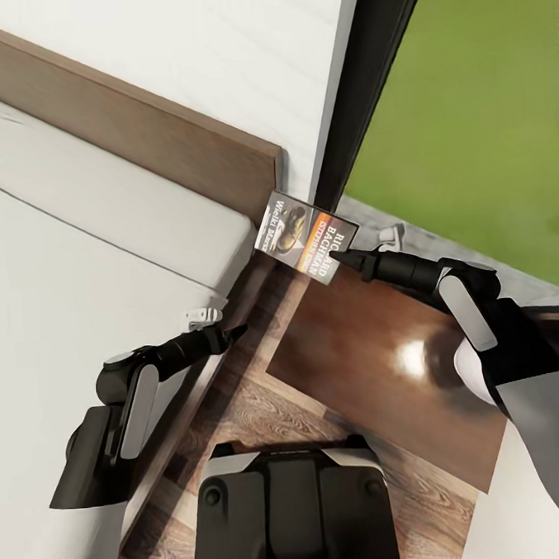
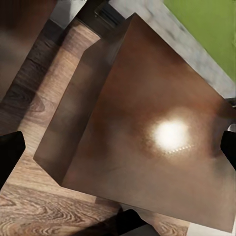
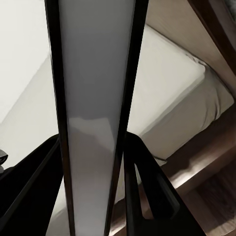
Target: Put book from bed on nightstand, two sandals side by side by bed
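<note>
Book (image 1: 306, 236) sits pinched in your right hand (image 1: 344, 259), seen edge-on between its fingers in the right wrist view, above the nightstand (image 1: 376, 373) back corner, right of frame centre by the headboard. Its long axis runs toward upper left. I judge the book lies mostly past the glossy top, so bring it over the top first. Your left hand (image 1: 224, 326) hovers near the bed (image 1: 80, 267) edge; its grip I cannot tell.

bed (image 1: 80, 267): cut off at left edge | book (image 1: 306, 236): small cover lettering blurred
</note>
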Available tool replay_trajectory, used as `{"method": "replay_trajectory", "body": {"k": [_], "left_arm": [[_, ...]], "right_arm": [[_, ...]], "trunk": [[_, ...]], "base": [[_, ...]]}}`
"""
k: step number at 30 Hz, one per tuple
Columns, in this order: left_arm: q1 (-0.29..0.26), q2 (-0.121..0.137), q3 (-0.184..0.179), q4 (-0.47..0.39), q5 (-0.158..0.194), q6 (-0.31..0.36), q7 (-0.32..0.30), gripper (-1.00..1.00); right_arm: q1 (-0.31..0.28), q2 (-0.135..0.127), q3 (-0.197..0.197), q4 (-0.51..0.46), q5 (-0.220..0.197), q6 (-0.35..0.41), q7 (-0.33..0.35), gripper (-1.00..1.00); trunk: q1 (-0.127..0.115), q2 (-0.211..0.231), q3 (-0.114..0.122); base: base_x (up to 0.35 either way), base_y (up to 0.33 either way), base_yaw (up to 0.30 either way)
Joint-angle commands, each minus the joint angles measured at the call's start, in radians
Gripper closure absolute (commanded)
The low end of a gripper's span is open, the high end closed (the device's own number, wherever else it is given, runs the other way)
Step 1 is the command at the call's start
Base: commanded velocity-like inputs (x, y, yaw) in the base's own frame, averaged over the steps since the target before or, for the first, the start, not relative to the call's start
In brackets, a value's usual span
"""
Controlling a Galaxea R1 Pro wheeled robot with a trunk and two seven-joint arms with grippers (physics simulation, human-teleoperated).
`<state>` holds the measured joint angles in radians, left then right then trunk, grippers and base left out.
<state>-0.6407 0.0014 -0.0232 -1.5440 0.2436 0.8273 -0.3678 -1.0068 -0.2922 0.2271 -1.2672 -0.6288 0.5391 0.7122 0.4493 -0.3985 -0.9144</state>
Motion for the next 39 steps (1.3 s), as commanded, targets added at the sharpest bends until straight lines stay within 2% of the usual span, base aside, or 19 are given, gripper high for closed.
{"method": "replay_trajectory", "body": {"k": [1, 39], "left_arm": [[0.0, 0.0, 0.0, -0.001, 0.0, 0.005, -0.002, -1.0], [0.0, 0.0, 0.0, -0.001, 0.002, 0.005, -0.003, -1.0]], "right_arm": [[0.0, -0.001, 0.001, 0.0, -0.009, 0.007, -0.002, 1.0], [-0.001, -0.001, 0.002, 0.002, -0.009, 0.008, -0.004, 1.0]], "trunk": [[0.005, -0.009, -0.003], [0.15, -0.275, -0.06]], "base": [[0.0, 0.0, 0.0], [0.0, 0.0, 0.0]]}}
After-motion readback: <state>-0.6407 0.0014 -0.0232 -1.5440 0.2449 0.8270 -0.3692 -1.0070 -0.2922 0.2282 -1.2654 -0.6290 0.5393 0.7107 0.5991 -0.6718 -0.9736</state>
